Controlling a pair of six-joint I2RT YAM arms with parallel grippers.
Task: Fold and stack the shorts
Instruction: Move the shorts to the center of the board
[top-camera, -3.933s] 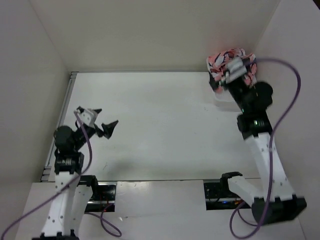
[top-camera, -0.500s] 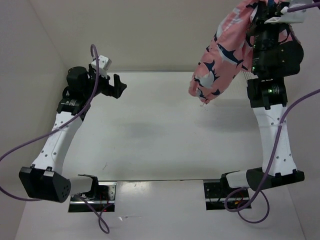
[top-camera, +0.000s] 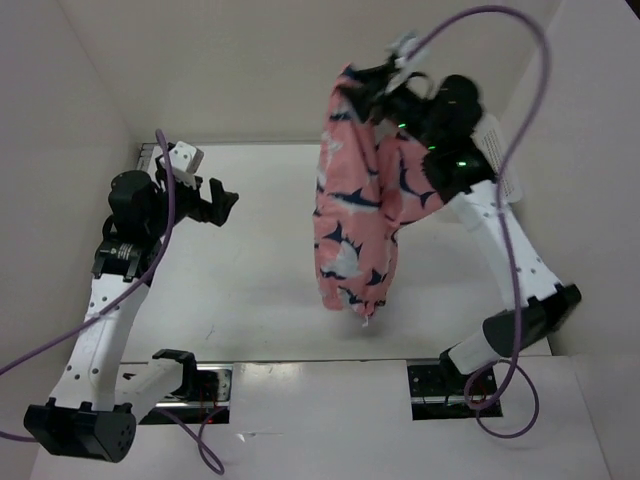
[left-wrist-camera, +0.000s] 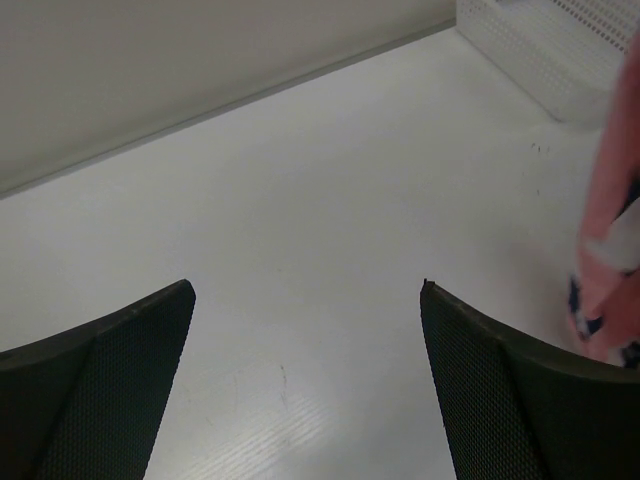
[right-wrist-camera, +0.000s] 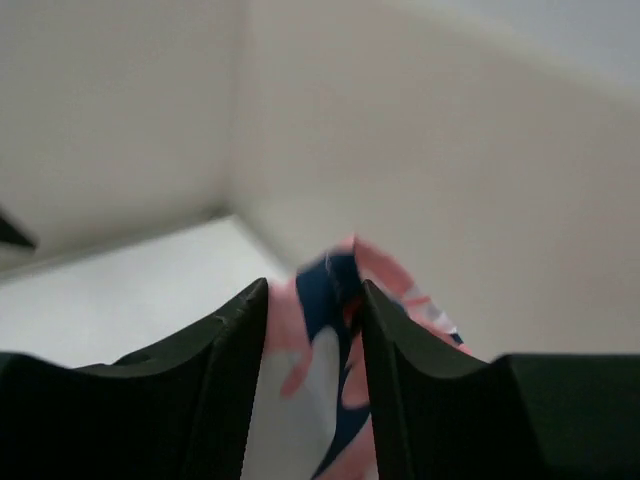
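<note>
The salmon-pink shorts (top-camera: 355, 215) with navy-and-white shapes hang in the air over the middle of the table. My right gripper (top-camera: 372, 82) is shut on their top edge and holds them high. In the right wrist view the fabric (right-wrist-camera: 325, 330) is pinched between the two black fingers. My left gripper (top-camera: 222, 204) is open and empty at the left, above the table. In the left wrist view its fingers (left-wrist-camera: 110, 375) stand wide apart over bare table, and the hanging shorts (left-wrist-camera: 610, 260) show at the right edge.
A white mesh basket (left-wrist-camera: 550, 45) stands at the far right corner of the table, seen in the left wrist view. White walls enclose the table at the back and on both sides.
My right gripper has carried the shorts out of the basket, up and then left toward the middle; they now hang lower and longer. My left arm has risen, then drawn back slightly.
</note>
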